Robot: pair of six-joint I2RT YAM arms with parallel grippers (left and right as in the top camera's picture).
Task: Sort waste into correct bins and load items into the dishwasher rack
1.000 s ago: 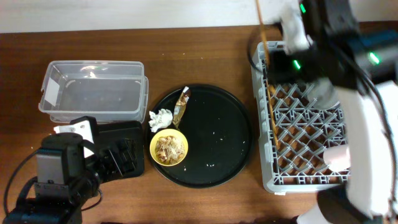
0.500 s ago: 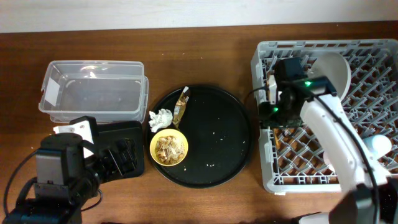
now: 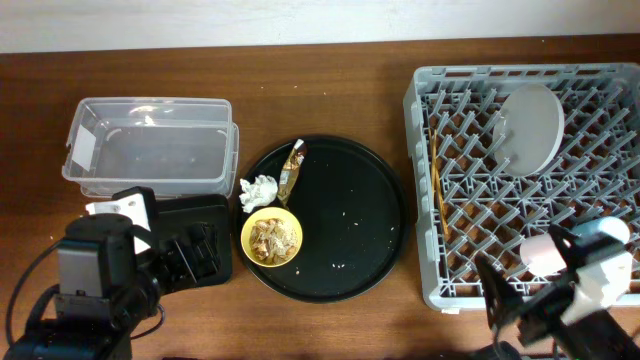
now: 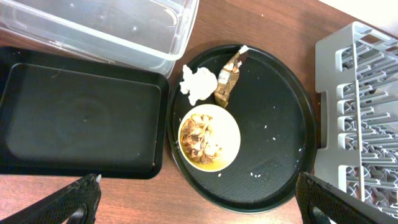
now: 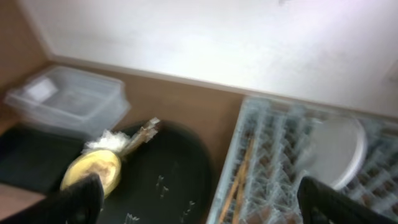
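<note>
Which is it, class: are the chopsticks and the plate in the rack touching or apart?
Apart. The overhead view shows the chopsticks by the left wall of the rack, the plate several peg rows away.

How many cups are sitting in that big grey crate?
2. A pink cup and, just right of it, a blue cup, both in the corner of the dishwasher rack nearest the right arm, which could hide more.
</note>
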